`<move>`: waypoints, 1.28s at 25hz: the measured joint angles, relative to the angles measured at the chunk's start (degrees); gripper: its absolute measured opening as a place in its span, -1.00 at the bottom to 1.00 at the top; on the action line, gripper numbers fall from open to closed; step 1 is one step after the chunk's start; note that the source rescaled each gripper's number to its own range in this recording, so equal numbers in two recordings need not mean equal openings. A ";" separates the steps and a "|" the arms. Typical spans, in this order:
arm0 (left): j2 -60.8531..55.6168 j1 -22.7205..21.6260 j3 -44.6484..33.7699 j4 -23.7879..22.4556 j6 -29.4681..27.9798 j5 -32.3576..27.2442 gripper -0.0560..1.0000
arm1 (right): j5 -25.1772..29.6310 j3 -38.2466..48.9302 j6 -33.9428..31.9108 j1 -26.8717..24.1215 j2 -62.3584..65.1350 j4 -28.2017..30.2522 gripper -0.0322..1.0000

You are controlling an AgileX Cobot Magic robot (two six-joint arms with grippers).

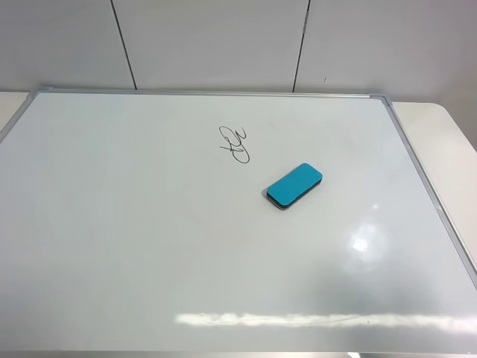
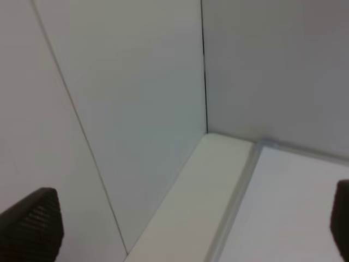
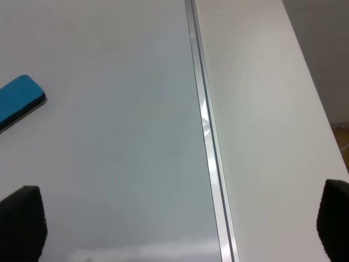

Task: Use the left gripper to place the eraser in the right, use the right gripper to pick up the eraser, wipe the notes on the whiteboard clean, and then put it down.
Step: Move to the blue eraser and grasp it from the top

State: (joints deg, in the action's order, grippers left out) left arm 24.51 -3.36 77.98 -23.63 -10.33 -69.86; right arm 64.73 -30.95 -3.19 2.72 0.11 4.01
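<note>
A teal-blue eraser [image 1: 295, 185] with a dark underside; black looping notes [image 1: 235, 144]; a glossy white whiteboard [image 1: 112, 239], silver-framed.

The whiteboard [image 1: 134, 246] lies flat and wide, and most of it is bare. Only the eraser [image 1: 294, 186] sits on it, a bit right of the middle, with open room on every side. The notes [image 1: 235, 145] near it are flat ink and block nothing. A wall [image 1: 223, 45] stands right behind the far edge.
</note>
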 joint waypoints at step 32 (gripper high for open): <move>-24.82 2.16 -47.89 17.79 -1.03 7.52 1.00 | 0.00 0.00 0.00 0.00 0.00 0.00 1.00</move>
State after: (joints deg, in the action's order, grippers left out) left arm -0.32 -1.21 30.09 -5.84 -11.36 -62.34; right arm 64.73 -30.95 -3.19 2.72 0.11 4.01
